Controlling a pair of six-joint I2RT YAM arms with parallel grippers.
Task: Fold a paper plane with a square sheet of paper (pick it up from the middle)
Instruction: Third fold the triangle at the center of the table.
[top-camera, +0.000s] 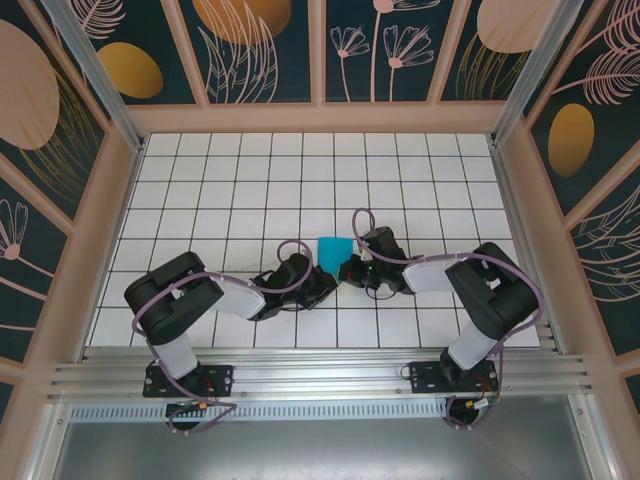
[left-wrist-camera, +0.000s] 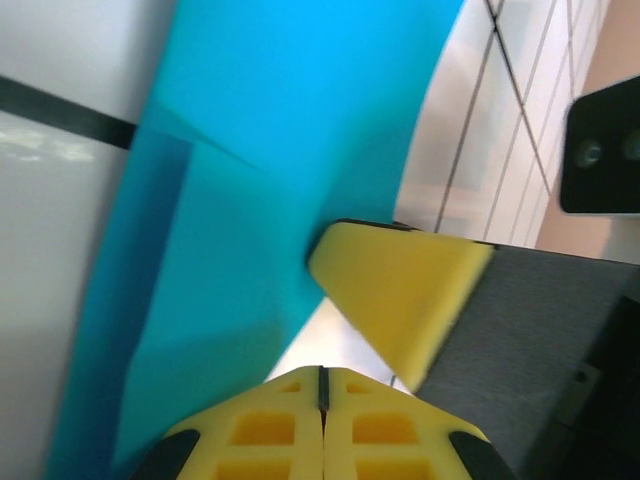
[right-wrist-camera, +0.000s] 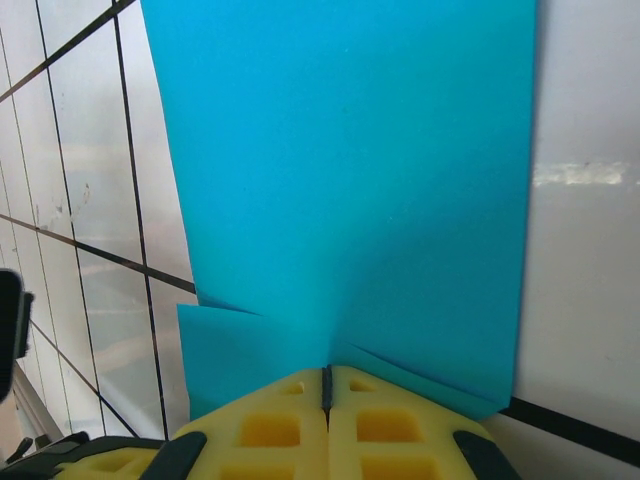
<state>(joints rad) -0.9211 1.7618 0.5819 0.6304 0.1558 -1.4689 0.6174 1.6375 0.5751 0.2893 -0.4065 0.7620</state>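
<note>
Right tool tight on teal paper, left tool closed.

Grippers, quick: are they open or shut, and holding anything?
Left gripper: shut beside the square sheet of paper; hold unclear.
Right gripper: shut on it.

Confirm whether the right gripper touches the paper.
Touching. The right wrist view shows the right gripper shut on the square sheet of paper, edge pinched between jaws.

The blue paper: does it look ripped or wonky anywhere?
No rips show. The paper is folded, but near the right gripper its layers don't line up: one corner flap pokes out sideways, so the fold looks a bit crooked.
</note>
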